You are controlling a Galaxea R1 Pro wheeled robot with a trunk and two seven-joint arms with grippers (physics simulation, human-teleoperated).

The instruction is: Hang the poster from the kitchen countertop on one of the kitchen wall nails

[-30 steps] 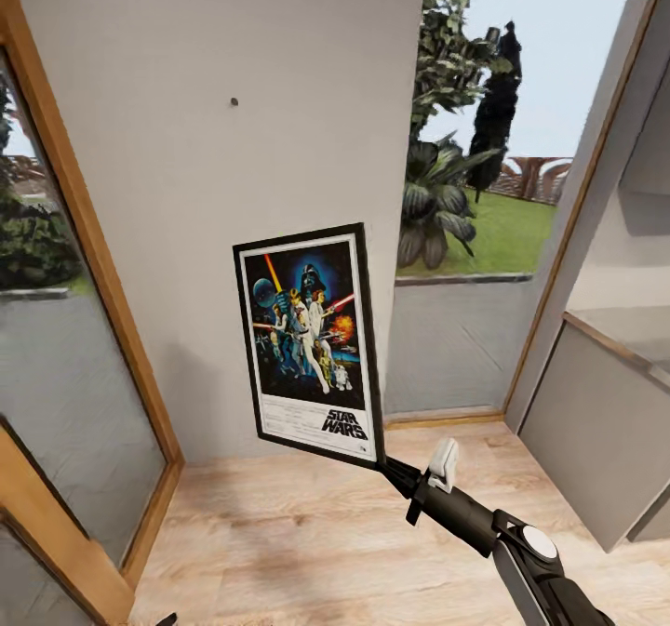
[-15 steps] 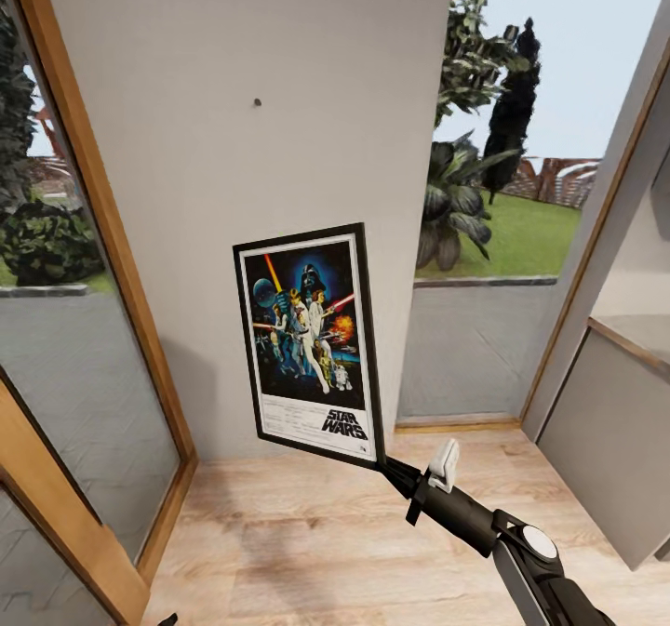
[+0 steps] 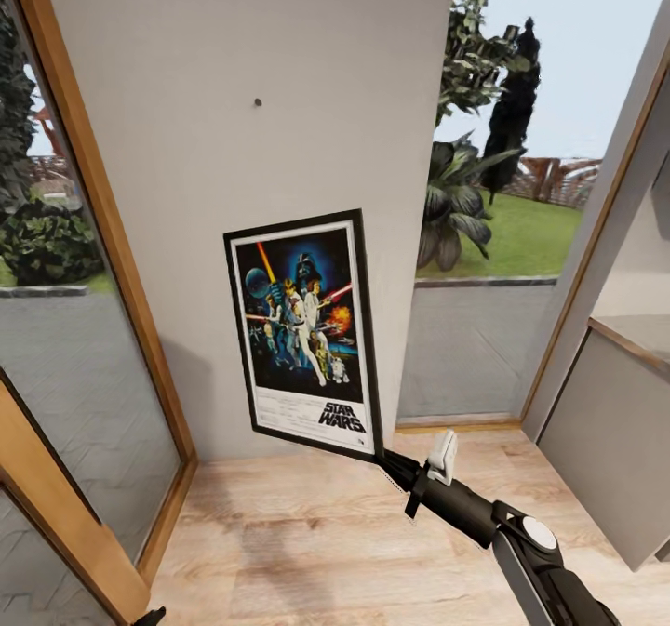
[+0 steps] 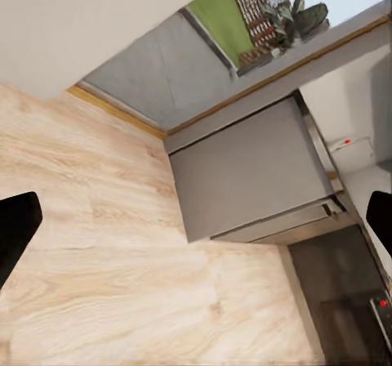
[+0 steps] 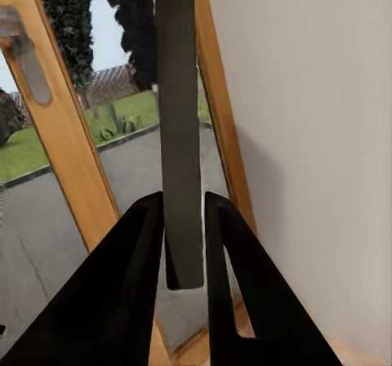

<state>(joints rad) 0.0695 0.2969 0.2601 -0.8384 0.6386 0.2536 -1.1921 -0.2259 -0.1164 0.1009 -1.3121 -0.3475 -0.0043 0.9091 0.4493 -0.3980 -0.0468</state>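
The poster (image 3: 302, 333) hangs upright in the air just in front of the grey wall (image 3: 233, 170), its "STAR WARS" lettering at the bottom. My right gripper (image 3: 391, 466) is shut on its lower right corner. In the right wrist view the poster (image 5: 180, 121) shows edge-on, pinched between the two black fingers (image 5: 135, 268) of the right gripper (image 5: 184, 219). A small dark wall nail (image 3: 258, 102) sits well above the poster's top edge. My left gripper (image 4: 196, 219) is open over the wooden floor and holds nothing. The kitchen countertop is partly in view.
A wooden-framed glass door (image 3: 84, 328) stands to the left of the wall and a window (image 3: 493, 235) onto a garden to its right. A grey cabinet side (image 3: 605, 440) juts in at the right. Light wood floor (image 3: 307, 552) lies below.
The view swung a little at first, then held still. Since then the right gripper has lifted the poster slightly up and to the left, closer to the nail.
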